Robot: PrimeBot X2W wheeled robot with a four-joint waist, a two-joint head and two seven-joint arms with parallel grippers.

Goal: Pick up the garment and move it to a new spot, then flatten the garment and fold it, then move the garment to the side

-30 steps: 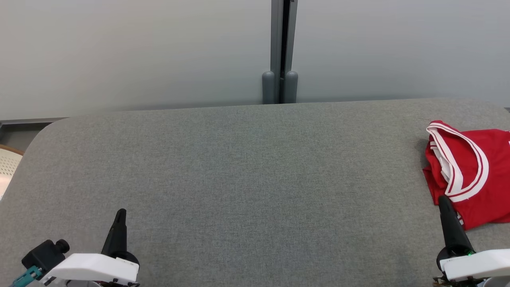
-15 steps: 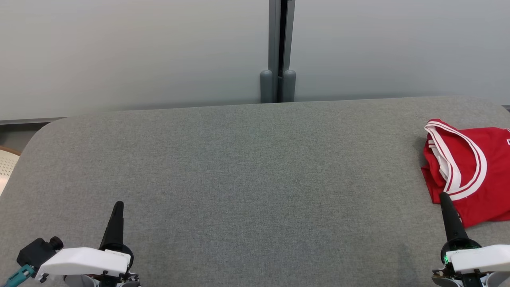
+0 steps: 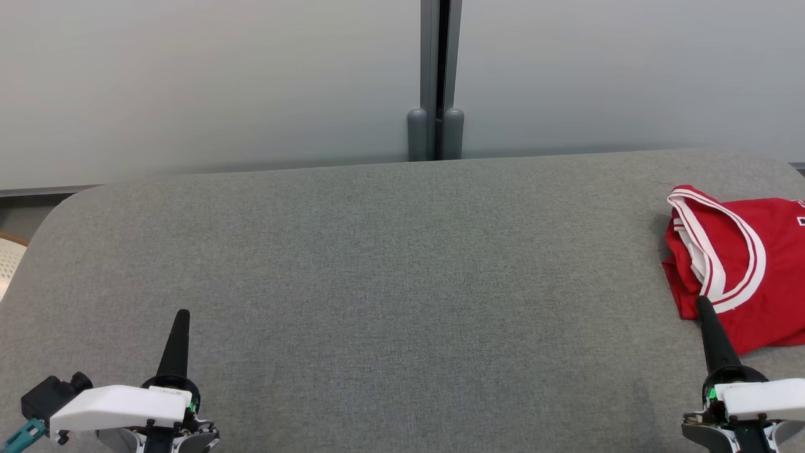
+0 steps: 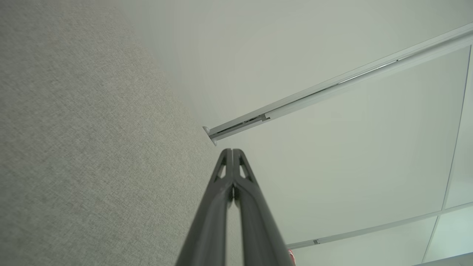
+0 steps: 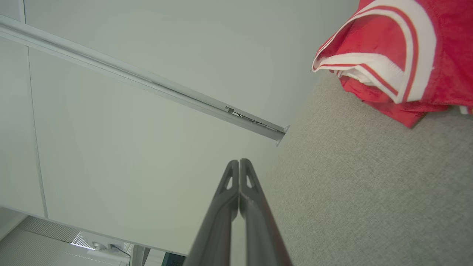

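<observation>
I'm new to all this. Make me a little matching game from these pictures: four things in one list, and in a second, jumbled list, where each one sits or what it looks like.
Things
1. garment
2. left gripper
3. right gripper
4. table

Descriptions
a. lower left of the head view, fingers shut
b. grey fabric top
c. red with white trim, at the right end
d. lower right of the head view, fingers shut, tip near the red cloth

Pairs: 1-c, 2-a, 3-d, 4-b
</observation>
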